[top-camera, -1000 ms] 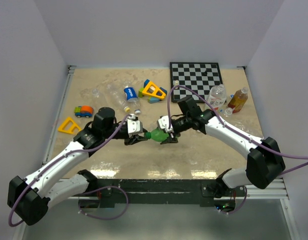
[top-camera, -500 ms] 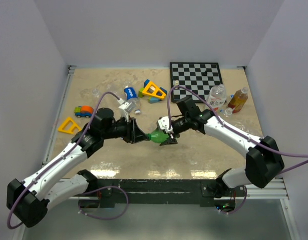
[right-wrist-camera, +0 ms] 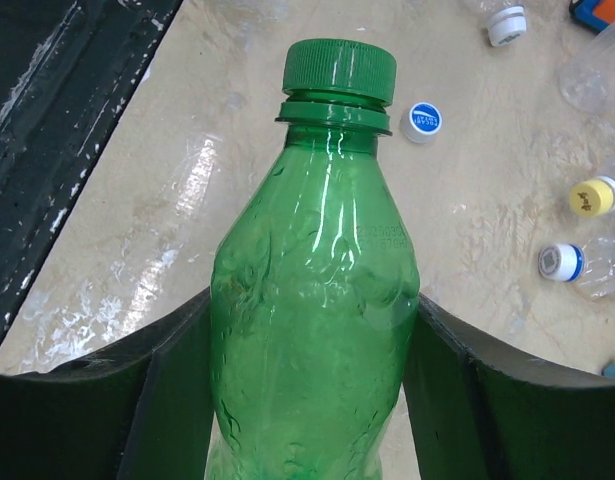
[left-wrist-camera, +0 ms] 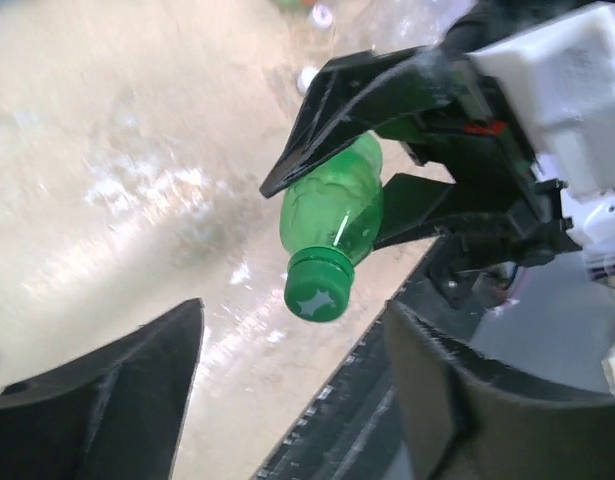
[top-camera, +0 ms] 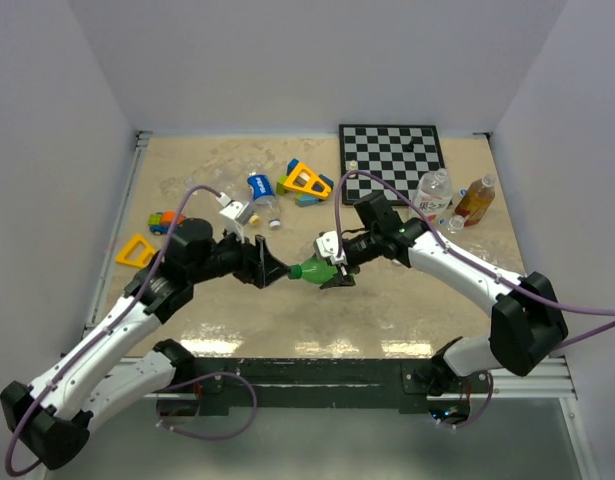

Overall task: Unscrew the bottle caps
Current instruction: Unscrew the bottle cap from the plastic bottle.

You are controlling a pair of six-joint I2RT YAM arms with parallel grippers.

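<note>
Closed in on three sides by plain pale grey walls [top-camera: 317, 60]. In the middle, a glossy beige marbled tabletop [top-camera: 387, 300], streaked with white glare near the front. Edged in front by a black metal rail [top-camera: 317, 372], on the left by a silvery strip [top-camera: 124, 195].

Left gripper [top-camera: 275, 270] has drawn back, apparently off the green cap [left-wrist-camera: 317, 291] — jaws apart.

White arm links [top-camera: 105, 338], black joints [top-camera: 528, 328], looping purple cables [top-camera: 337, 200], matte black jaws, white wrist housing [left-wrist-camera: 562, 85].
</note>
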